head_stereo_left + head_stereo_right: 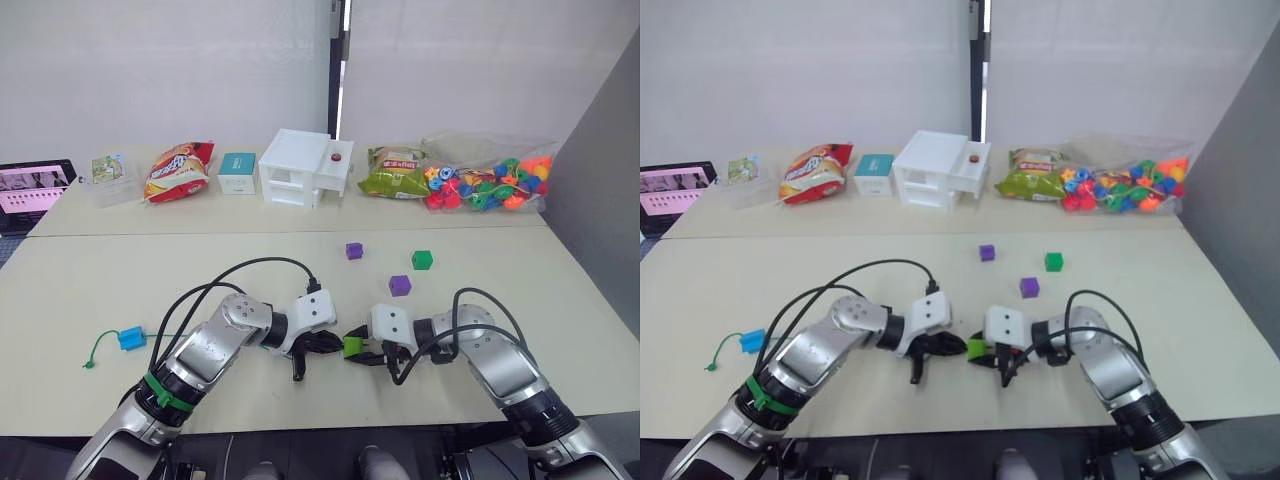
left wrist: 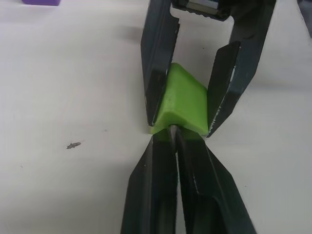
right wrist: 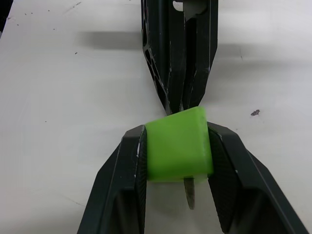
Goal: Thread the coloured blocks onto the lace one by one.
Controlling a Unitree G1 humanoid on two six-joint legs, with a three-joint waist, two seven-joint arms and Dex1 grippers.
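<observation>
Light green block (image 3: 178,144): a matte cube with rounded edges, clamped between the two black fingers of the right gripper (image 3: 178,146); it sits low over the front table (image 1: 90,290), between the two wrists.
Left gripper (image 2: 174,136): fingers pressed together on a thin pale tip that meets the near face of the light green block; the tip's end pokes out below the block in the right wrist view.
Lace (image 1: 100,346): a thin green cord; its knotted end lies on the table well to the left, and the cord runs from there toward the left arm.
Blue block (image 1: 131,338): a small cube sitting on the lace close to the knotted end.
Loose blocks: two purple blocks (image 1: 354,251) (image 1: 400,286) and a dark green block (image 1: 422,260) lie apart on the bare table beyond the grippers.
Wrist views: they show the fingers' ribbed inner faces and small specks on the tabletop; the eye views show the black cables looping over both arms.
Clear bag (image 1: 490,180): crinkled plastic holding mixed bright round beads; it lies on the far table.
Far row: a white drawer box (image 1: 303,168), a teal box (image 1: 238,173), a red snack bag (image 1: 178,170), a green snack bag (image 1: 394,172), a clear tub (image 1: 110,177) and a tablet (image 1: 35,188).
</observation>
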